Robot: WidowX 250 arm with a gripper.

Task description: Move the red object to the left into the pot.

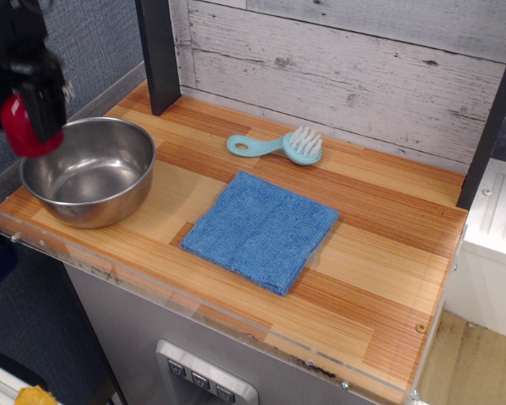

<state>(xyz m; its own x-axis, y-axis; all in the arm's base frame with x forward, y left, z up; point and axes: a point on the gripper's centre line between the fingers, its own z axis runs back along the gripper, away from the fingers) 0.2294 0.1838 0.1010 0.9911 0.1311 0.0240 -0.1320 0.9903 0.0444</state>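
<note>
The pot (88, 171) is a wide shiny steel bowl at the left end of the wooden counter, and what shows of its inside is bare. My black gripper (29, 118) hangs at the far left, over the pot's left rim. It is shut on the red object (22, 128), a small glossy dark-red dome. The dome sits at about rim height, partly hidden by the fingers. I cannot tell if it touches the rim.
A folded blue cloth (261, 229) lies mid-counter. A light-blue brush (278, 145) lies behind it near the plank wall. A black post (159, 52) stands at the back left. A clear acrylic lip (194, 295) runs along the counter's front edge.
</note>
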